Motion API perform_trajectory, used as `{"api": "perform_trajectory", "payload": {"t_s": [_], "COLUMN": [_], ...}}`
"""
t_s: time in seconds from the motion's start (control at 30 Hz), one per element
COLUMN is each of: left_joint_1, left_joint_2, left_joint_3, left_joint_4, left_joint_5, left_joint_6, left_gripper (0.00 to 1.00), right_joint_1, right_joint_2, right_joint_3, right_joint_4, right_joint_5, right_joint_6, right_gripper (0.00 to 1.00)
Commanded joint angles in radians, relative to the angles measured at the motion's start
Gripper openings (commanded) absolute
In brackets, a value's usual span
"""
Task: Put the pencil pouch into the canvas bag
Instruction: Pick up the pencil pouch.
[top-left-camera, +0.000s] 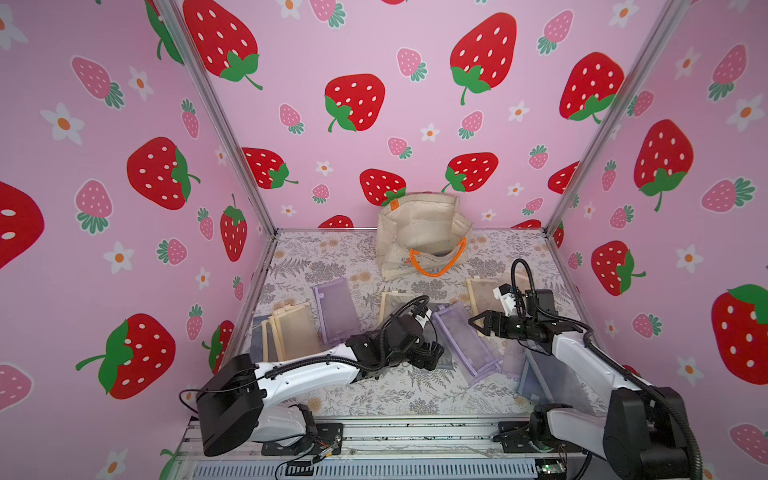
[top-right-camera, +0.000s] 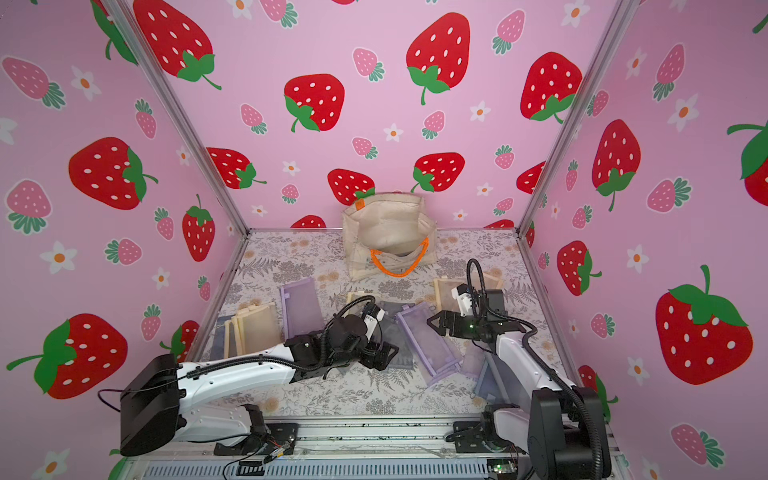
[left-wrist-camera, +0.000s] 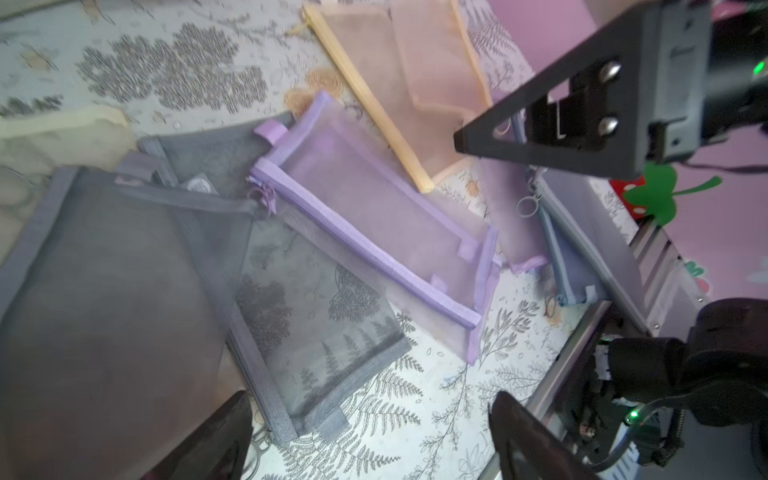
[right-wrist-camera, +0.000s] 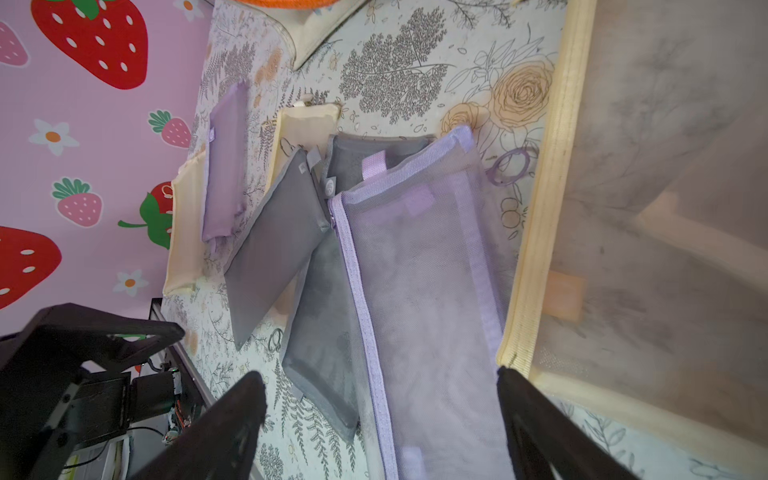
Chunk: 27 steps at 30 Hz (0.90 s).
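Scanning both top views, you have one cream canvas bag with orange rope handles (top-left-camera: 419, 232) standing at the back and three lilac mesh pouches (top-left-camera: 336, 307), none visibly inside it.

Left wrist: left gripper (left-wrist-camera: 370, 395) is released at the edge of two overlapping grey mesh pouches (left-wrist-camera: 116, 291).

Right wrist: right gripper (right-wrist-camera: 380, 372) is spread and empty over the lilac mesh zip pencil pouch (right-wrist-camera: 419, 291), which lies on the floral surface (right-wrist-camera: 395, 75). Closing low could snag the grey one beneath.

Bright, even, diffuse light in both top views. No hard shadows, only soft dark patches under the arms on the floral table cover (top-left-camera: 374, 399). Wide-angle stretch is plain — prints on the pink walls (top-left-camera: 83, 249) swell toward the 9 and 3 o'clock edges. Left wrist view is smeared in places, worst on the grey mesh pouch (left-wrist-camera: 104, 291) at 8 o'clock. Right wrist view is sharper mid-frame — the cream mesh pouch (right-wrist-camera: 665, 208) at 3 o'clock is soft, out of focus.
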Motion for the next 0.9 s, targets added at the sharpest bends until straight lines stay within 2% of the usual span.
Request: {"api": "perform_trajectory", "payload": {"t_s": [0.0, 0.13, 0.37, 0.47, 0.67, 0.87], "left_joint_1": [0.003, 0.002, 0.004, 0.005, 0.035, 0.135], "left_joint_2": [0.052, 0.137, 0.165, 0.138, 0.066, 0.034], "left_joint_3": [-0.018, -0.004, -0.051, -0.087, -0.120, -0.163], "left_joint_4": [0.239, 0.304, 0.384, 0.396, 0.317, 0.314], "left_joint_5": [0.007, 0.035, 0.027, 0.002, -0.004, 0.070], "left_joint_6": [-0.146, -0.147, -0.172, -0.169, -0.153, -0.166], "left_gripper": [0.86, 0.85, 0.84, 0.84, 0.84, 0.76], "right_joint_1": [0.009, 0.009, 0.048, 0.110, 0.306, 0.437], "right_joint_2": [-0.005, -0.023, 0.051, 0.105, 0.159, 0.171], "right_joint_3": [-0.040, -0.115, -0.129, -0.142, -0.109, -0.046], "right_joint_4": [0.052, 0.090, 0.140, 0.186, 0.251, 0.246], "right_joint_5": [0.054, 0.155, 0.171, 0.185, 0.263, 0.307], "right_joint_6": [0.033, 0.085, 0.132, 0.174, 0.259, 0.273], "right_gripper": [0.89, 0.92, 0.94, 0.94, 0.92, 0.89]}}
